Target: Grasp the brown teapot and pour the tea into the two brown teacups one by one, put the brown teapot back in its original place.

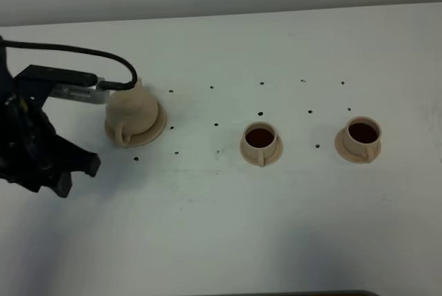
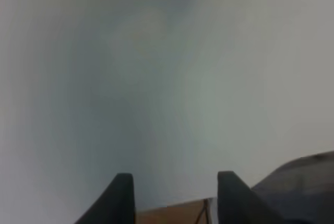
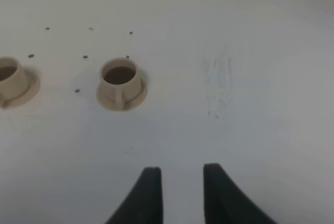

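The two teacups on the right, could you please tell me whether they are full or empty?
Both hold tea: the middle teacup and the right teacup show dark liquid inside, each standing upright on its saucer.

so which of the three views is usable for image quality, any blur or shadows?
Exterior high: fairly sharp, even light, soft shadows beside the teapot and both cups. Left wrist: blurred and washed out, only the left gripper and a grey smear are readable. Right wrist: slightly soft, yet the nearer cup and the dark specks show clearly.
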You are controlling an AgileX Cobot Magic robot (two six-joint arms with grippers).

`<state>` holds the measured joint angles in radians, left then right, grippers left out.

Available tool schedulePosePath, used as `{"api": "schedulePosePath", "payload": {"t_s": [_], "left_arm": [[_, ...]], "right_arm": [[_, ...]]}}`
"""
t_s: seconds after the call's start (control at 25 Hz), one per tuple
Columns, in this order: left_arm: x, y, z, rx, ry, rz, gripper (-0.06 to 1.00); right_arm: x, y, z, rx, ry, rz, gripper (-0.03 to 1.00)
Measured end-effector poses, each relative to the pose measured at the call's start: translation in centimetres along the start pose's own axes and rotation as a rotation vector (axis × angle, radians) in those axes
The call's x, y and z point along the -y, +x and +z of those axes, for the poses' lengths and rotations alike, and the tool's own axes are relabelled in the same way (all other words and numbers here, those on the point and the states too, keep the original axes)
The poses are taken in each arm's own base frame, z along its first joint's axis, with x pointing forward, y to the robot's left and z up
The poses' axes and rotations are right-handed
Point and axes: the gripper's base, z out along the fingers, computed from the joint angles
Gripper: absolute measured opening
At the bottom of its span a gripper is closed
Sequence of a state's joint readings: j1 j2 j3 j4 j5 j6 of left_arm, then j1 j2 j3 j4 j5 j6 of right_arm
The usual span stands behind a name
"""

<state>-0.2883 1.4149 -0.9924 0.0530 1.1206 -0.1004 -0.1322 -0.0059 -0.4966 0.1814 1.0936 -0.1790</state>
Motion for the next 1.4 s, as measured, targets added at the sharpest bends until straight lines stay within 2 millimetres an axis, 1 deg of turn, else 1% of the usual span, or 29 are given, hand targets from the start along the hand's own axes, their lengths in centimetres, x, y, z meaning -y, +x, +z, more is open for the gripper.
{"api": "schedulePosePath", "payload": {"t_s": [0.12, 0.4, 0.68, 0.84, 0.96, 1.04, 1.16, 1.4], "left_arm": [[-0.1, 2.6, -1.5, 0.038, 0.026, -0.013, 0.40], [-0.3, 8.9, -3.9, 0.166, 0.079, -0.029, 0.39], [-0.7, 14.1, -5.6, 0.322, 0.099, -0.011, 0.39], [-0.9, 16.5, -5.6, 0.407, 0.100, -0.008, 0.39], [-1.1, 18.2, -5.2, 0.456, 0.099, -0.008, 0.39], [-1.1, 18.8, -4.9, 0.513, 0.101, -0.008, 0.39], [-1.2, 19.1, -4.4, 0.603, 0.103, -0.010, 0.39], [-1.2, 19.5, -3.6, 0.594, 0.090, -0.007, 0.39]], "right_arm": [[0.0, 0.0, 0.0, 0.000, 0.000, 0.000, 0.19], [0.0, 0.0, 0.0, 0.000, 0.000, 0.000, 0.19], [0.0, 0.0, 0.0, 0.000, 0.000, 0.000, 0.19], [0.0, 0.0, 0.0, 0.000, 0.000, 0.000, 0.19], [0.0, 0.0, 0.0, 0.000, 0.000, 0.000, 0.19], [0.0, 0.0, 0.0, 0.000, 0.000, 0.000, 0.19], [0.0, 0.0, 0.0, 0.000, 0.000, 0.000, 0.19], [0.0, 0.0, 0.0, 0.000, 0.000, 0.000, 0.19]]}}
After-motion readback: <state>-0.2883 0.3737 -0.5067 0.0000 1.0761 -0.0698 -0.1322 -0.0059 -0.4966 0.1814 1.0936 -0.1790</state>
